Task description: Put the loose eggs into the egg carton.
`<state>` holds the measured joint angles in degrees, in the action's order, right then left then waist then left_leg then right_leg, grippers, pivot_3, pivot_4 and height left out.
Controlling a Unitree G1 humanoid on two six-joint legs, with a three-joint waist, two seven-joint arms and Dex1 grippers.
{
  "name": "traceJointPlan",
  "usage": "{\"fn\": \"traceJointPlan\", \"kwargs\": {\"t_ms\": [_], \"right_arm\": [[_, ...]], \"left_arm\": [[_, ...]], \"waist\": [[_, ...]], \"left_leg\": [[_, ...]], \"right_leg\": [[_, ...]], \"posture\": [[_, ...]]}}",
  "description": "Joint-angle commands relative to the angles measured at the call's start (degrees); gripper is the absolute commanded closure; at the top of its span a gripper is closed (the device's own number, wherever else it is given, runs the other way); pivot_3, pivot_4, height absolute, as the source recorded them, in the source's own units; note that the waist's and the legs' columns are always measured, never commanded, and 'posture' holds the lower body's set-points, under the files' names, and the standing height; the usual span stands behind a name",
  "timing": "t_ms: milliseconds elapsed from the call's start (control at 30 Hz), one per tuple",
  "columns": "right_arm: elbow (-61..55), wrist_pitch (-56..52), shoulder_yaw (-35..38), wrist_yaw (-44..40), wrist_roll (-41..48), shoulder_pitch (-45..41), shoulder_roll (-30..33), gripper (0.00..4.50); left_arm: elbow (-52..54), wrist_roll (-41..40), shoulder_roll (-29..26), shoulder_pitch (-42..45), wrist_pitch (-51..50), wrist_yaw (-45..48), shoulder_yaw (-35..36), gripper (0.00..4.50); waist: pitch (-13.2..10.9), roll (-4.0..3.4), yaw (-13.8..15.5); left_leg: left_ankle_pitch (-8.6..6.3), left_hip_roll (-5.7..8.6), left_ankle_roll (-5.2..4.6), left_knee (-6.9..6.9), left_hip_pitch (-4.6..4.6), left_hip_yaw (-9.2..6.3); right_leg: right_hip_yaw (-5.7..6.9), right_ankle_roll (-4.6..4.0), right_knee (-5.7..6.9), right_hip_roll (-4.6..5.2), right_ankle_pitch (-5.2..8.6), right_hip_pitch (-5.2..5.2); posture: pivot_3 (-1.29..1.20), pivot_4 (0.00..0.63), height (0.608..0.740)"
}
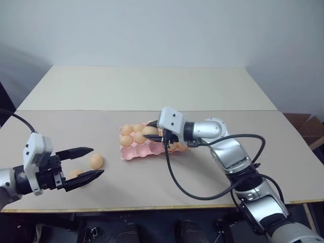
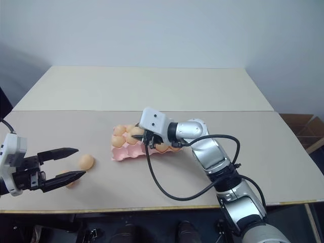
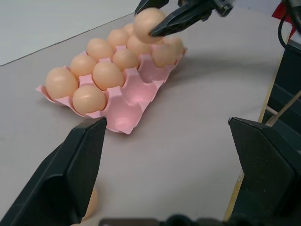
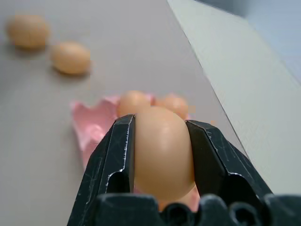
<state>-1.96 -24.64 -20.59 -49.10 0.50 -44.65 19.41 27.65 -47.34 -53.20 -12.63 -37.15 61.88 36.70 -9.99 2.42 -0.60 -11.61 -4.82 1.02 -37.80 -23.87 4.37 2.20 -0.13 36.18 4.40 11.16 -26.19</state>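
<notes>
Holding several eggs (image 3: pixel 107 75), the egg carton (image 3: pixel 133 100) keeps near cups empty.

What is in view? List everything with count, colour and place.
carton: one, pink, mid-table
eggs in carton: at least eight, orange-tan, filling the cups at one end
held egg: one, orange-tan, above the carton
loose eggs: two, orange-tan, on the table by the left gripper
near table: one, grey-tan, under everything
far table: one, cream, behind the near one
boxes: brown cardboard, count unclear, beyond the table's right edge
left gripper: one, black, open, by the loose eggs
right gripper: one, black, shut on the held egg
</notes>
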Motion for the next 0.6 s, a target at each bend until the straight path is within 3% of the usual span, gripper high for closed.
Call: {"fn": "traceJointPlan", "kwargs": {"t_ms": [33, 300, 333, 533, 567, 600], "right_arm": [[-0.2, 1.2, 0.4, 0.7, -0.4, 0.0, 0.2, 2.87], [-3.3, 0.5, -0.9, -1.2, 0.7, 1.8, 0.2, 2.87], [-3.3, 0.4, -1.3, -1.2, 0.4, 2.1, 0.2, 2.27], [-3.1, -2.3, -2.9, -0.1, -1.1, 2.9, 0.2, 0.31], [-3.7, -3.0, -2.0, -0.3, -0.3, 2.9, 0.4, 0.03], [-4.6, -4.4, -0.6, -1.6, 1.7, 2.7, 0.8, 0.03]], "left_arm": [[0.8, -0.4, 0.4, -0.2, 0.8, -0.1, 0.8, 0.0], [0.6, 0.0, 0.2, -0.7, 0.9, 0.0, 1.1, 0.0], [0.4, 0.2, 0.1, -0.6, 1.0, 0.0, 1.0, 0.0], [-0.6, 0.7, -0.3, 0.7, 1.4, 0.2, 0.4, 0.0], [-0.6, 0.7, -0.3, 0.8, 1.4, 0.2, 0.3, 0.0], [-0.7, 0.8, -0.2, 0.9, 1.5, 0.3, 0.2, 0.0]], "waist": [[0.0, 0.0, -0.1], [0.0, 0.0, -0.2], [0.0, 0.0, -0.2], [0.0, 0.0, -0.2], [0.0, 0.0, -0.2], [0.0, 0.0, -0.2]], "left_leg": [[0.0, 0.0, 0.0, 0.0, -0.02, 0.01], [0.0, -0.05, -0.01, 0.02, -0.07, -0.03], [0.01, -0.04, -0.01, 0.02, -0.05, -0.02], [0.0, -0.04, -0.01, 0.02, 0.01, -0.02], [0.0, -0.04, -0.01, 0.02, 0.0, -0.02], [0.0, -0.04, -0.01, 0.02, 0.0, -0.01]], "right_leg": [[0.0, 0.0, -0.04, 0.0, -0.01, 0.0], [0.0, 0.11, 0.02, -0.07, -0.07, -0.07], [0.01, 0.1, 0.03, -0.06, -0.06, -0.07], [0.0, 0.0, 0.02, -0.05, -0.01, -0.03], [0.0, 0.01, 0.02, -0.05, -0.01, -0.03], [0.0, 0.03, 0.01, -0.04, -0.03, -0.02]], "posture": [[0.0, 0.15, 0.74], [0.0, 0.15, 0.74], [0.0, 0.15, 0.74], [0.0, 0.15, 0.74], [0.0, 0.15, 0.74], [0.0, 0.15, 0.74]]}}
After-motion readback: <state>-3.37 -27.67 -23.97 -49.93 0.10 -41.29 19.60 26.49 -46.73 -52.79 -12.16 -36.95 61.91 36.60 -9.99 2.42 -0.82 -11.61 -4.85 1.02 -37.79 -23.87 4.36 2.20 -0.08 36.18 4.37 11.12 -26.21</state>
